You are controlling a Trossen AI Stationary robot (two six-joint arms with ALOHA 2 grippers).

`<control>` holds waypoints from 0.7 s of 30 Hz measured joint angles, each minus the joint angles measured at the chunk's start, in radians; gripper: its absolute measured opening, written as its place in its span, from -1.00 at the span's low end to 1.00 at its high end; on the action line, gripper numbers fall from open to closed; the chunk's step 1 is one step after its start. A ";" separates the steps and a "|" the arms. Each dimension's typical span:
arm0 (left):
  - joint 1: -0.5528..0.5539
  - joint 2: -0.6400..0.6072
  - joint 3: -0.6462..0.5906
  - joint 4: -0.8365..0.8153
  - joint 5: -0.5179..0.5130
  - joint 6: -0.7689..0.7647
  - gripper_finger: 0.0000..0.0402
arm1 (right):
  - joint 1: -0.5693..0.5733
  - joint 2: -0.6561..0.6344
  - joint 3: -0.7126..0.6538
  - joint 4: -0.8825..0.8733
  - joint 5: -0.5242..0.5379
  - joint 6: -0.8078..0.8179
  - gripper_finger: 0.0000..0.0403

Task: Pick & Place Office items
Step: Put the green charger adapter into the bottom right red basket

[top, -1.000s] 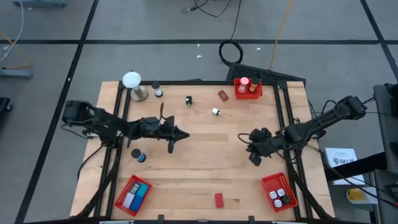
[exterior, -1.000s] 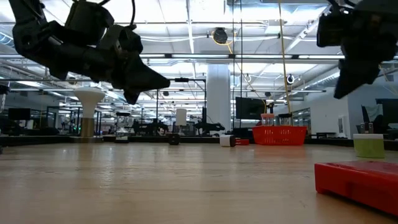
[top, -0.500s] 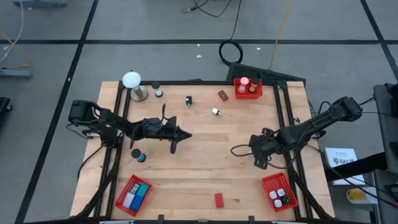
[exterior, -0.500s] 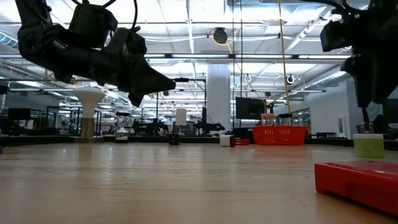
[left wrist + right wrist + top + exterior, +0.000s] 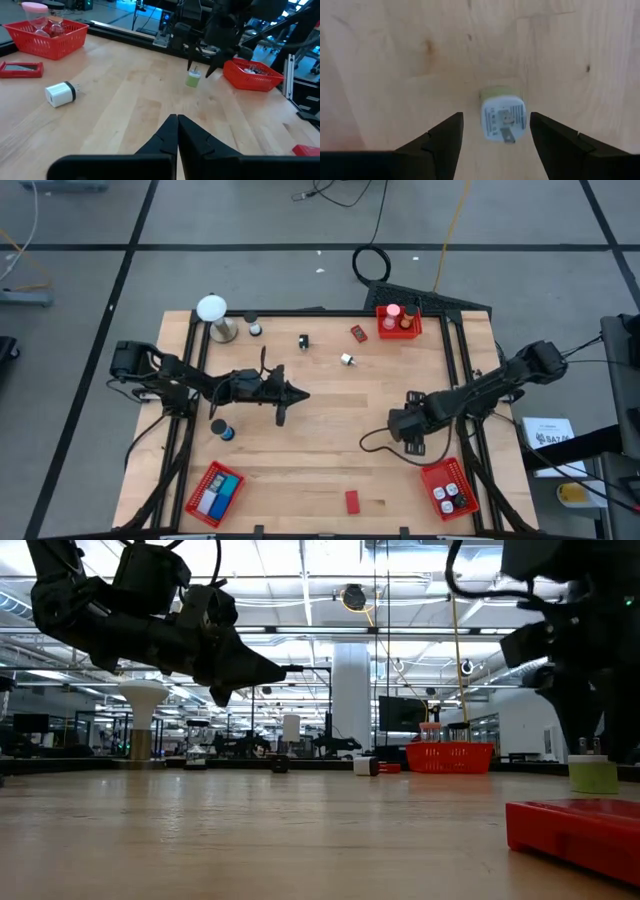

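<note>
Three red mesh baskets already hold sorted pieces: the near-left basket (image 5: 212,490) carries blue and teal blocks, the near-right basket (image 5: 447,487) carries small dark and white pieces, and the far basket (image 5: 398,321) carries a pink round piece among others. Several office items remain loose on the table (image 5: 330,430): a white adapter (image 5: 347,360), a flat red piece (image 5: 358,333), a black clip (image 5: 303,341) and a small roll (image 5: 255,330) toward the far edge, a dark cylinder (image 5: 221,429) at the left, and a red block (image 5: 352,501) near the front edge. The right gripper (image 5: 492,131) hangs directly above a green-and-white plug (image 5: 503,114) standing on the wood just beside the near-right basket; its jaws are spread on either side of the plug and touch nothing. The left gripper (image 5: 290,395) hovers over the table's middle left, clenched and empty. By this evidence the sorting is judged partly complete, with roughly seven items left, the plug being the likely next pick.
</note>
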 joint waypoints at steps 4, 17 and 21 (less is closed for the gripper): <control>0.000 0.000 0.000 -0.001 0.001 -0.001 -0.99 | -0.024 0.038 0.000 0.005 -0.001 -0.014 0.03; 0.000 0.000 0.000 -0.001 0.031 0.010 -0.99 | -0.037 0.015 0.004 0.046 -0.104 0.174 -0.39; 0.000 0.000 0.000 -0.004 0.069 0.028 -0.98 | -0.036 -0.068 0.062 -0.034 -0.163 0.398 -0.39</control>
